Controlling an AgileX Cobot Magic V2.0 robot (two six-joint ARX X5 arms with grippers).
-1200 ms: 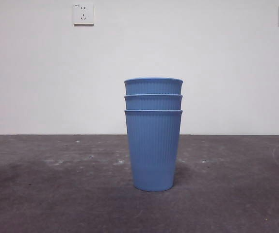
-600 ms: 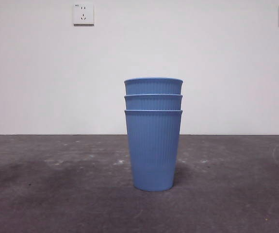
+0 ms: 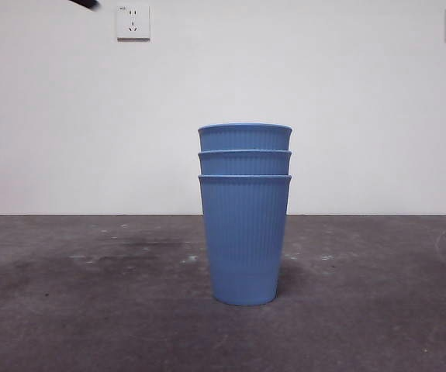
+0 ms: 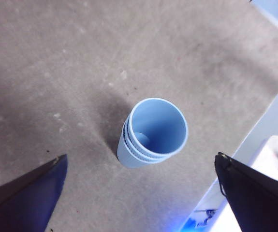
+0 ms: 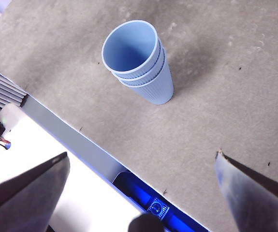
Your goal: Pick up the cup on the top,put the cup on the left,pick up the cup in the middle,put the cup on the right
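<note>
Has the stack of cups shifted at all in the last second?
No. In the front view the stack of blue cups stands at the same spot below the wall socket. Only a black arm tip has appeared at the top edge.

change: black arm tip [image 3: 88,4] now in view | front view, top left corner

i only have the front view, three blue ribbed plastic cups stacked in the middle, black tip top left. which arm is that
Observer: Likely the left arm. The left gripper hangs over the stack of three blue ribbed plastic cups, looking nearly straight into it.
Operator: jaws open
Observer: Yes, wide open, one jaw either side of the stack and well above it.
Operator: anything in the top cup
Observer: No, the top cup is empty inside.
Operator: and the right arm
Observer: The right gripper is open too, off to the side over the grey table's edge.
</note>
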